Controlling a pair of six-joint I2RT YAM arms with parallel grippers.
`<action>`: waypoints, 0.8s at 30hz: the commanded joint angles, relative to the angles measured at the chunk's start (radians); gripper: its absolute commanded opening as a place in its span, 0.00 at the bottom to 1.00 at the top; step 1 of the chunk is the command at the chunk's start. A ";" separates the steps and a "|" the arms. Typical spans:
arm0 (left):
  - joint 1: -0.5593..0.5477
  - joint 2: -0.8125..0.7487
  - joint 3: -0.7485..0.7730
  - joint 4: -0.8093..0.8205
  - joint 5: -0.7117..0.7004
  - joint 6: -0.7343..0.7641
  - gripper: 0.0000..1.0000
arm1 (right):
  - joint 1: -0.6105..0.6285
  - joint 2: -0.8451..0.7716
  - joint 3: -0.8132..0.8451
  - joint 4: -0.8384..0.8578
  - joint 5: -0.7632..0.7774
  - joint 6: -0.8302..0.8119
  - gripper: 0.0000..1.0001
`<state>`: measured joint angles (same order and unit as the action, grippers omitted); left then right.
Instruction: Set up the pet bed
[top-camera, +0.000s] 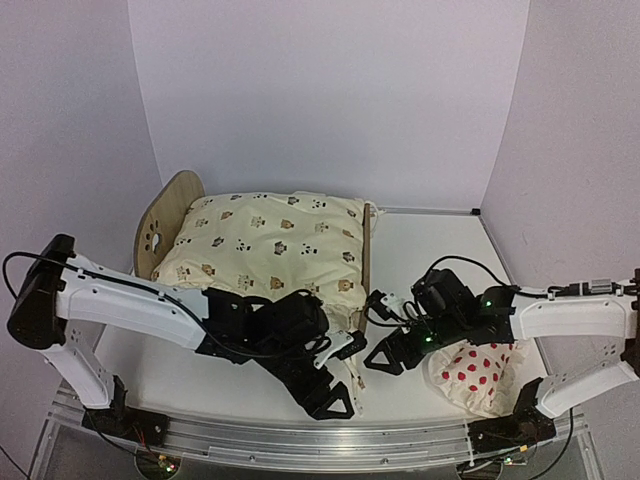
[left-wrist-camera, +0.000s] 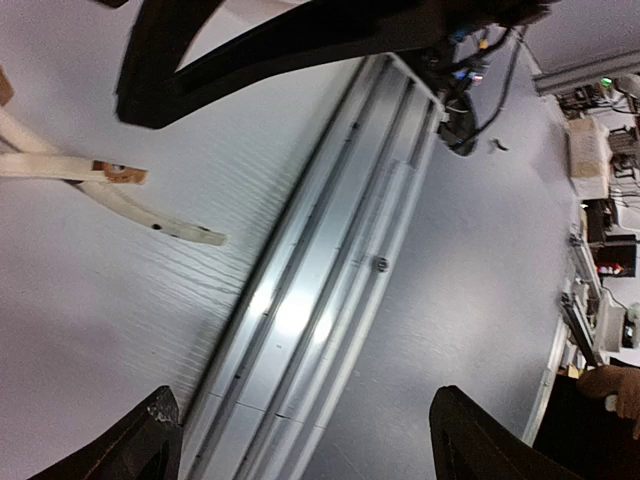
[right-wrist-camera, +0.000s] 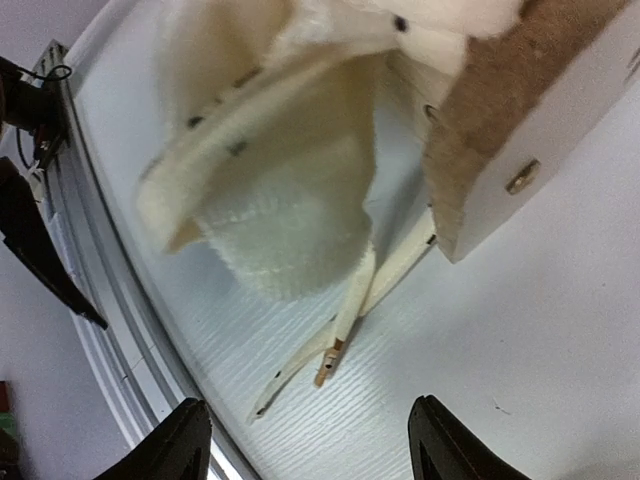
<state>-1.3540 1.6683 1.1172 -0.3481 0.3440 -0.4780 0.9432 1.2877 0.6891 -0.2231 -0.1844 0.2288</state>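
Both tools wide open, nothing held.
L tool (top-camera: 340, 375) & R tool (top-camera: 382, 328) hover over near table (top-camera: 430, 250) by the cushion's (top-camera: 265, 245) corner; dotted pillow (top-camera: 478, 372) under R arm; pet bed (top-camera: 165, 225) further back-left, carrying the cushion.

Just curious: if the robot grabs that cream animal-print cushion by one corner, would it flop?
Probably: the cream animal-print cushion sags off the light plywood bed frame at one corner. It looks puffy, so likely light for its size.
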 joint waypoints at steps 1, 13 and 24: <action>-0.003 -0.136 -0.018 0.060 0.153 0.052 0.88 | 0.003 -0.041 -0.025 0.119 -0.131 0.012 0.69; 0.041 -0.302 -0.084 -0.095 -0.349 -0.053 0.74 | 0.129 0.113 -0.033 0.341 0.112 0.035 0.58; 0.049 -0.287 -0.133 -0.058 -0.370 -0.068 0.72 | 0.182 0.268 -0.093 0.706 0.357 0.010 0.57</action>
<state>-1.3071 1.3882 0.9982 -0.4265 -0.0028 -0.5324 1.1129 1.5167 0.6080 0.3039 0.0485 0.2668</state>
